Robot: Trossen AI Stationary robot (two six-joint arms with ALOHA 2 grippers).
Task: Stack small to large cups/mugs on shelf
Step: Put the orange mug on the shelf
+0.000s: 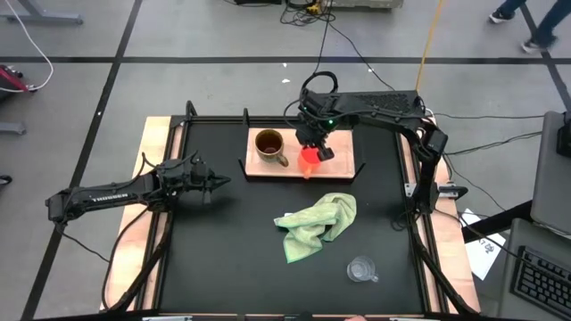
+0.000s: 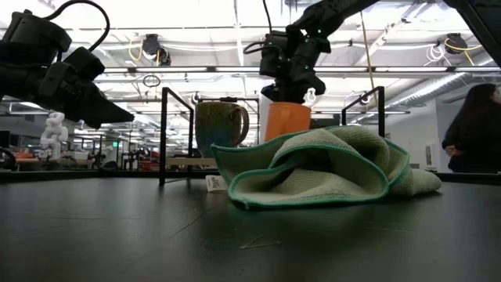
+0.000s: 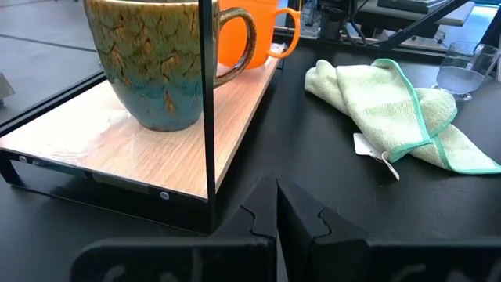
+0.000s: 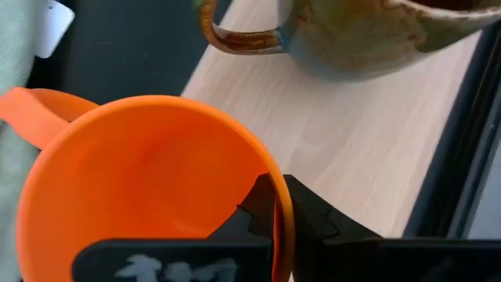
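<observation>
The orange cup (image 4: 149,188) is on the shelf (image 1: 343,159), just right of the shelf's middle. The right end effector (image 4: 278,207) has closed its two fingers on the cup's rim, one finger inside the cup and one outside. I cannot tell if the cup sits on the wood or is held just above it. The cup's handle points toward the shelf's front edge.

The brown mug (image 1: 269,145) stands upright on the left part of the shelf, just beside the orange cup. Its handle points toward the orange cup. The shelf lies near the far edge of the tabletop (image 1: 214,259), about in the middle.

The clear glass cup (image 1: 361,268) stands on the tabletop near the front right corner, well apart from the shelf.

A light green cloth (image 1: 317,223) lies crumpled in the middle of the tabletop, between the shelf and the glass cup.

The left end effector (image 1: 223,181) hangs above the left side of the tabletop. Its fingers are pressed together and hold nothing.
</observation>
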